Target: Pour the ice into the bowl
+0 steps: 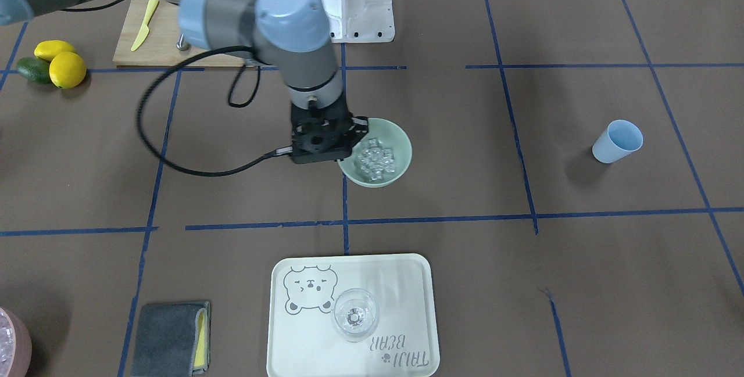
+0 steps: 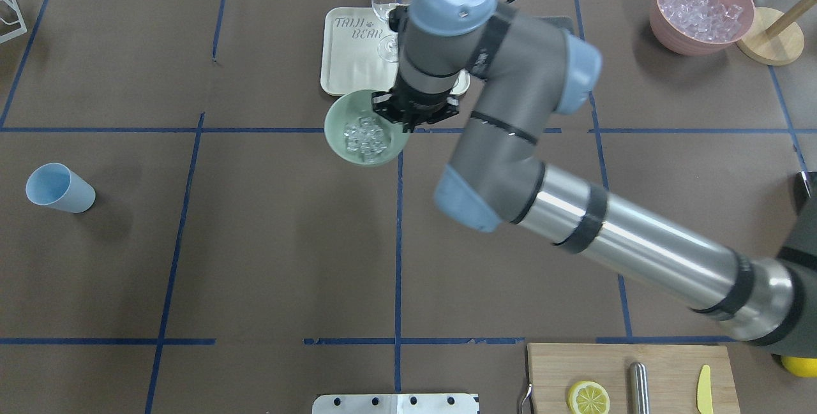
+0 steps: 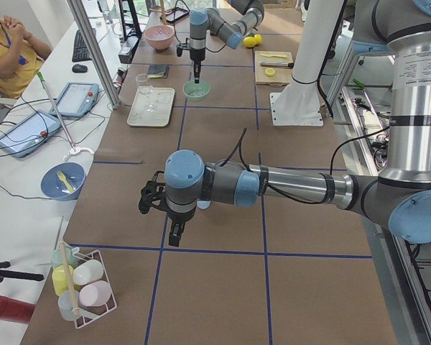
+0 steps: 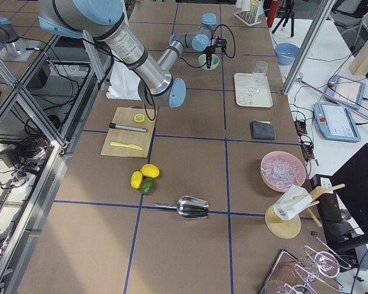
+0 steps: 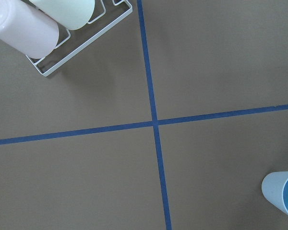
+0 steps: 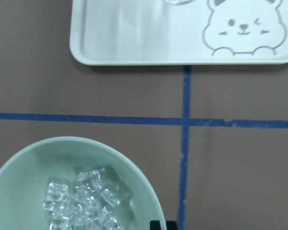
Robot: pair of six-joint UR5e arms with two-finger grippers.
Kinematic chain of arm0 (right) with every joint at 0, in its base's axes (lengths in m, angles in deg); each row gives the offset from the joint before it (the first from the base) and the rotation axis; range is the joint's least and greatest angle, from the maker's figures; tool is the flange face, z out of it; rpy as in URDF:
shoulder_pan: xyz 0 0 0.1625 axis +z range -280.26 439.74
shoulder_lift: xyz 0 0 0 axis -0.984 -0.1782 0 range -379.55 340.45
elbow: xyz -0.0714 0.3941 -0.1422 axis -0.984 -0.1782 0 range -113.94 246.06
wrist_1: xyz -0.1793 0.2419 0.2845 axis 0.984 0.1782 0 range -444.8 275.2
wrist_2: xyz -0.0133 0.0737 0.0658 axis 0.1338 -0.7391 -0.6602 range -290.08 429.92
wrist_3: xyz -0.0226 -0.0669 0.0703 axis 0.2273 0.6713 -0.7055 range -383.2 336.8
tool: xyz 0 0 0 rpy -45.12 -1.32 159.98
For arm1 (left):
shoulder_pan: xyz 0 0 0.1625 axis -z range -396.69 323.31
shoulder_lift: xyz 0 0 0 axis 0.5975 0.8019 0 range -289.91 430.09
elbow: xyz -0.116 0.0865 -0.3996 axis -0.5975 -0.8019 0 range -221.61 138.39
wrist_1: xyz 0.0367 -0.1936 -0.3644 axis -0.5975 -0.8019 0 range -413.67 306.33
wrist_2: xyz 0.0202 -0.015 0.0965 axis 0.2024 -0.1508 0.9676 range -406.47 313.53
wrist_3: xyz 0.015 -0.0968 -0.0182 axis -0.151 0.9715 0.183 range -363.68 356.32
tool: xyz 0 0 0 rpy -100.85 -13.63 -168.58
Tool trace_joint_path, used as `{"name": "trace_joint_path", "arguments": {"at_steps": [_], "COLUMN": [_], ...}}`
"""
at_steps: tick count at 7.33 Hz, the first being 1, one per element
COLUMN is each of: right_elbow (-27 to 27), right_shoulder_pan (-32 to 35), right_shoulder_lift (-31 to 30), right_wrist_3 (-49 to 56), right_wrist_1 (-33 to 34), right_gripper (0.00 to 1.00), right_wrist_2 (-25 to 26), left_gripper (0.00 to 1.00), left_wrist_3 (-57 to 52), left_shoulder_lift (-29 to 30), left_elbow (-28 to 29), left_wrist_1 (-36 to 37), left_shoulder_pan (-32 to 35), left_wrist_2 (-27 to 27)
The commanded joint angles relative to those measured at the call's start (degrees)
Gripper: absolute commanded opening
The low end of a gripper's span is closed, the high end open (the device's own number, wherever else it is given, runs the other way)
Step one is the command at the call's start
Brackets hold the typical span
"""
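Observation:
The mint-green bowl [image 1: 402,140] hangs from my right gripper near the table's middle, just in front of the tray. The ice [image 1: 375,159] lies heaped inside it, also seen in the overhead view [image 2: 365,136] and the right wrist view [image 6: 86,201]. My right gripper [image 1: 332,150] points straight down at the bowl's rim [image 6: 151,206]; its dark tips [image 6: 163,224] sit close together on that rim. A blue cup [image 2: 60,187] stands upright, empty, far off on my left. My left gripper [image 3: 174,233] hangs near the cup [image 5: 283,191]; I cannot tell whether it is open or shut.
A white bear tray [image 1: 401,284] holds a clear wine glass [image 1: 354,314]. A grey cloth [image 1: 171,339], a cutting board [image 2: 613,363] with a lemon slice, lemons [image 1: 61,63], a pink bowl of ice [image 2: 701,9] and a wire rack of cups [image 5: 62,28] lie around the edges.

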Motion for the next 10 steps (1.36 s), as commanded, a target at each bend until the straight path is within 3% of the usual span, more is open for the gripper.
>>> {"name": "trace_joint_path", "arguments": {"at_steps": [1,5,7,10], "right_elbow": [8.8,7.0,7.7,7.5], "right_shoulder_pan": [15.3,30.2,32.2,31.7], "right_shoulder_lift": [-13.3,-26.3,-34.9,-44.7], "right_wrist_3": [18.0,47.0,49.6,46.7], "right_wrist_1": [0.5,0.6,-0.2,-8.6], "right_gripper": [0.0,0.0,0.0,0.0], "right_wrist_2": [-14.1,-19.2,-20.5,-19.9], "left_gripper": [1.0,1.0,1.0,1.0], "left_wrist_3": [0.0,-0.2,-1.0,-1.1], "left_shoulder_lift": [-0.2,-3.1,-4.3,-4.2], "left_elbow": [-0.1,-0.3,-1.4,-2.2], "left_wrist_1": [-0.8,-0.4,-0.3,-0.6], "left_shoulder_pan": [0.0,-5.7,-5.7,-5.6], "left_wrist_2": [0.0,0.4,0.0,-0.3]}}
